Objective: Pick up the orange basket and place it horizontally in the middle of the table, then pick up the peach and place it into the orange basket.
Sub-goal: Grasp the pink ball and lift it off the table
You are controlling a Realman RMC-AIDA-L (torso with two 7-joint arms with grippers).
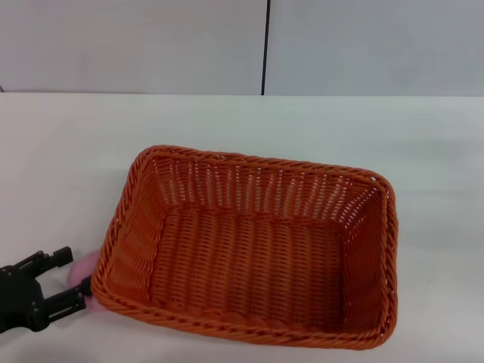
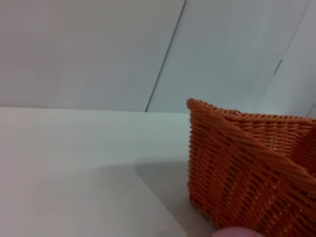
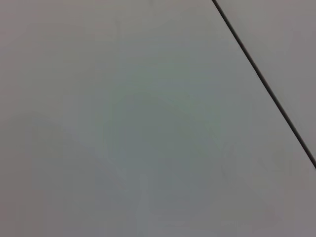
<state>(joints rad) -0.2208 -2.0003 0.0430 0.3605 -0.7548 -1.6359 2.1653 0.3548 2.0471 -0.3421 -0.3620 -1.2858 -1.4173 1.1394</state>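
Observation:
The orange basket (image 1: 249,249) stands upright on the white table (image 1: 76,151), its long side running left to right, near the middle. The pink peach (image 1: 85,266) lies on the table against the basket's left front corner, partly hidden by the rim. My left gripper (image 1: 74,276) is at the lower left, open, with its black fingers (image 1: 57,259) on either side of the peach's near side. In the left wrist view the basket's corner (image 2: 247,168) rises close by and a sliver of the peach (image 2: 238,232) shows at the picture's edge. The right gripper is out of view.
Behind the table is a pale wall (image 1: 151,45) with a dark vertical seam (image 1: 265,45). The right wrist view shows only a grey panel with a dark seam (image 3: 261,79).

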